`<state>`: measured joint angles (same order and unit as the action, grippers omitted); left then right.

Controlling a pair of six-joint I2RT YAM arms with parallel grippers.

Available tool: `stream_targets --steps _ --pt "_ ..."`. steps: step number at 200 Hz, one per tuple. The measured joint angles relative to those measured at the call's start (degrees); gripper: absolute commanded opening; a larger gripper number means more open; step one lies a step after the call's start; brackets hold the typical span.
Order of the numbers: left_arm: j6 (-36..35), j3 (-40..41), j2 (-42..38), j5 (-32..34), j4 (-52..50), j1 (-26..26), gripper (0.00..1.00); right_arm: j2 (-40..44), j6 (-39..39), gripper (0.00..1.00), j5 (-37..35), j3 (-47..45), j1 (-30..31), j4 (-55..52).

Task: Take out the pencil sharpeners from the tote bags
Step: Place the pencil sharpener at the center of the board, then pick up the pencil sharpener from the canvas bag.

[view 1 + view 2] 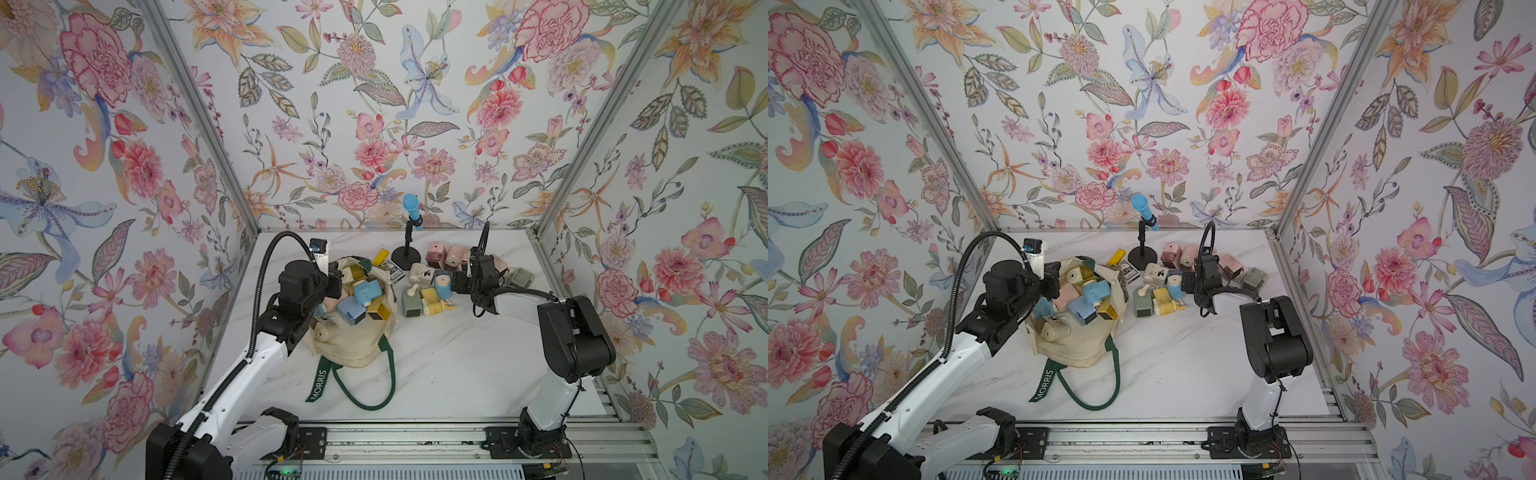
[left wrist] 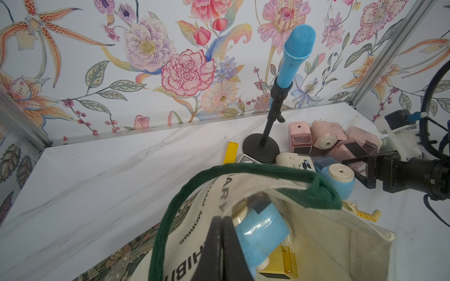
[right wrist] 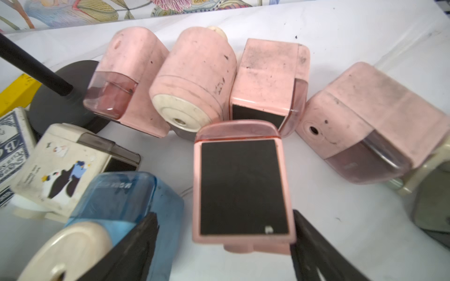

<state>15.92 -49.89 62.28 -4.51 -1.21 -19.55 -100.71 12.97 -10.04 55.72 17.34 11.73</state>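
Observation:
The cream tote bag (image 1: 353,345) (image 1: 1075,351) lies open on the table, green handles trailing toward the front. Several pencil sharpeners fill it, among them a light blue one (image 1: 365,291) (image 2: 263,231). My left gripper (image 1: 334,282) (image 2: 222,219) is shut, pinching the bag's left rim. More sharpeners (image 1: 428,291) lie on the table to the right of the bag. My right gripper (image 1: 459,282) (image 3: 224,213) stands open around a pink sharpener (image 3: 241,189), which lies dark base up on the table. One finger is clear of it; the other is right at its side.
A blue microphone (image 1: 411,208) on a black stand (image 1: 406,262) rises behind the pile. A flat yellow bar (image 1: 380,257) and a printed card box (image 1: 390,270) lie beside its base. A row of pink sharpeners (image 3: 194,85) lies just beyond the right gripper. Floral walls close three sides.

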Motion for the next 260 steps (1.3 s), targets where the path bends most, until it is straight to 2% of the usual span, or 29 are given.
stream_targets --steps 53,96,127,164,207,260 --pt "0.2 0.0 0.0 0.0 0.0 0.0 0.00 17.9 -3.3 0.82 -2.6 -9.3 6.2 4.6" --pt "0.6 0.0 0.0 0.0 0.0 0.0 0.00 32.3 -8.3 0.79 0.8 -15.0 17.7 9.6" --pt "0.6 0.0 0.0 0.0 0.0 0.0 0.00 36.4 -11.1 0.76 5.7 -14.9 26.9 10.4" --pt "0.6 0.0 0.0 0.0 0.0 0.0 0.00 33.0 -14.4 0.74 10.0 -12.9 35.7 9.9" --pt "0.6 0.0 0.0 0.0 0.0 0.0 0.00 21.7 -15.8 0.73 14.5 -5.3 40.2 9.7" --pt "0.6 0.0 -0.2 0.0 0.0 0.0 0.00 4.9 -21.9 0.69 20.3 5.8 43.8 6.7"
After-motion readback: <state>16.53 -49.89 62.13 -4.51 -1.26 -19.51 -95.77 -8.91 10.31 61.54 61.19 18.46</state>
